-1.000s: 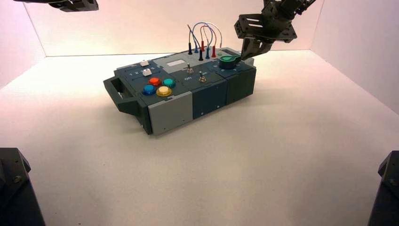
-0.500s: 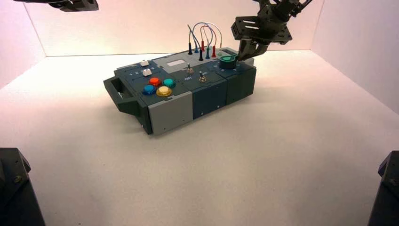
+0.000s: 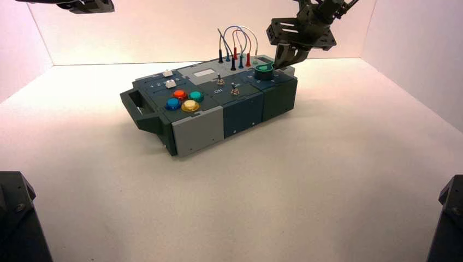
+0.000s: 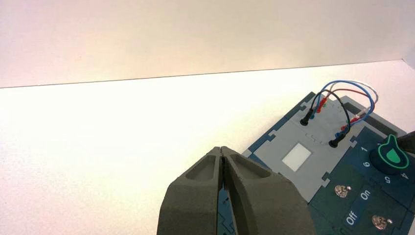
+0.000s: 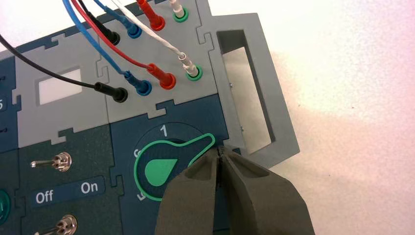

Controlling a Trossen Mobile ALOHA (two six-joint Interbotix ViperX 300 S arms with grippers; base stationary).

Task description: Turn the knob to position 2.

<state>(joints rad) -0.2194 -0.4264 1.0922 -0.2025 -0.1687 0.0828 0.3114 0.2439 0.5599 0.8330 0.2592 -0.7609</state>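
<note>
The green teardrop knob (image 3: 264, 70) sits at the right end of the box (image 3: 196, 131), near the wire sockets. My right gripper (image 3: 279, 61) hangs over that corner, shut with nothing held. In the right wrist view its closed tips (image 5: 220, 149) touch the side of the knob's (image 5: 164, 169) pointed end, which lies a little past the printed 1 (image 5: 164, 130) toward the grey handle opening (image 5: 244, 93). My left gripper (image 3: 82, 5) stays parked high at the far left, shut (image 4: 221, 148), with the knob (image 4: 393, 155) far off in its view.
Looped wires (image 3: 236, 41) plug into sockets behind the knob. Two metal toggle switches (image 5: 57, 160) with Off/On lettering stand beside it. Orange, teal, blue and yellow push buttons (image 3: 184, 100) and white sliders (image 3: 170, 83) fill the box's left half. White walls enclose the table.
My right gripper has shifted a little left and toward the back, staying at the knob's pointed end. The knob's point has swung slightly the same way. The left arm has not moved.
</note>
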